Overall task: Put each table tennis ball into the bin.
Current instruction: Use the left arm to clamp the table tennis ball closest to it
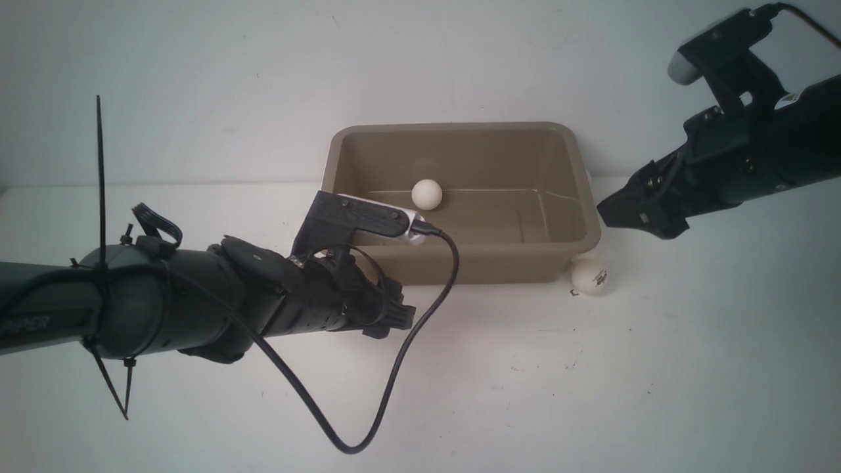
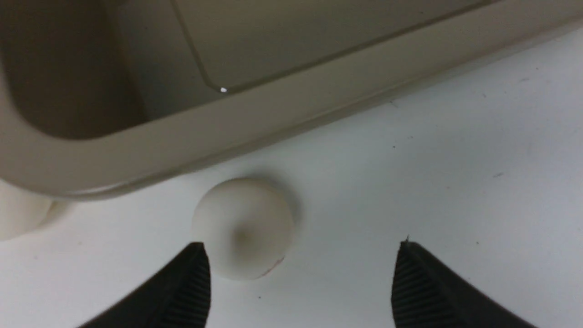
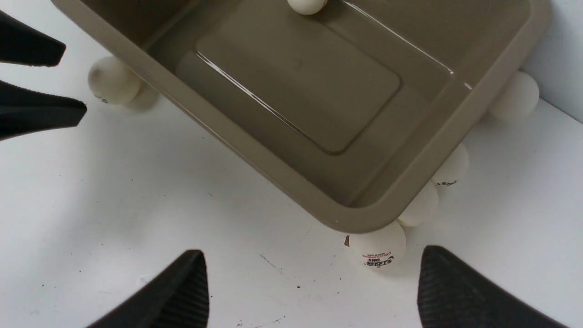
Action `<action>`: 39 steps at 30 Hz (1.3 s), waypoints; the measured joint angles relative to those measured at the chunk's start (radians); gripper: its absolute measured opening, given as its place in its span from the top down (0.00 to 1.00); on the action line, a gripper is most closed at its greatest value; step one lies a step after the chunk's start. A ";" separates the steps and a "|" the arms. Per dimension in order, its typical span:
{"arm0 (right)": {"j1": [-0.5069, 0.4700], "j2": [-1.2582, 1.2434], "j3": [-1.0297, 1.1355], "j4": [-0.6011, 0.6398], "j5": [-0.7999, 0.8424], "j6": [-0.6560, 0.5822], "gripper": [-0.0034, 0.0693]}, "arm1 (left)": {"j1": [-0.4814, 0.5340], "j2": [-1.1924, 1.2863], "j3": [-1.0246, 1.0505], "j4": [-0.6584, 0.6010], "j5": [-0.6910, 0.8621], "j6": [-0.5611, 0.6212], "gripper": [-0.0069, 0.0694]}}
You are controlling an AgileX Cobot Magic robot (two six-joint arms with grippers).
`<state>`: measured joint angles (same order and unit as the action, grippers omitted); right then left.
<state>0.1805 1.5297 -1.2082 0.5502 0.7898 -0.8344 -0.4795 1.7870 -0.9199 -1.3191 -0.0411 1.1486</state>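
one table tennis ball (image 1: 427, 194) lies inside the bin (image 1: 493, 266), toward its far wall; the rest looks undone. outside, a logo-printed ball (image 1: 590, 276) touches the near right corner, three more balls (image 3: 451, 166) tuck under the rim along the right wall, and a plain ball (image 2: 243, 228) sits just beside the near wall. all are smooth, matte white spheres. the bin is taupe plastic with rounded corners and a flared rim. the left gripper (image 2: 301, 246), wide and empty, reaches toward the plain ball with ribbed black fingers (image 2: 191, 282). the right gripper (image 3: 312, 253) hovers wide and empty over the scuffed white table (image 1: 591, 394).
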 joint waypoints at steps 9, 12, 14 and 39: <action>0.000 0.000 0.000 0.000 -0.001 0.000 0.19 | 0.000 0.071 0.000 -0.022 -0.047 0.000 0.28; 0.000 0.000 0.000 0.000 -0.001 0.000 0.19 | 0.000 0.078 0.000 -0.022 -0.060 0.000 0.28; 0.000 0.000 0.000 0.000 -0.001 0.000 0.19 | 0.000 0.078 -0.001 -0.023 -0.068 0.000 0.28; 0.000 0.000 0.000 0.023 0.008 -0.037 0.19 | 0.000 0.112 -0.032 -0.024 -0.069 0.000 0.28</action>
<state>0.1805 1.5297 -1.2082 0.5728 0.7981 -0.8712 -0.4795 1.8991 -0.9522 -1.3435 -0.1106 1.1486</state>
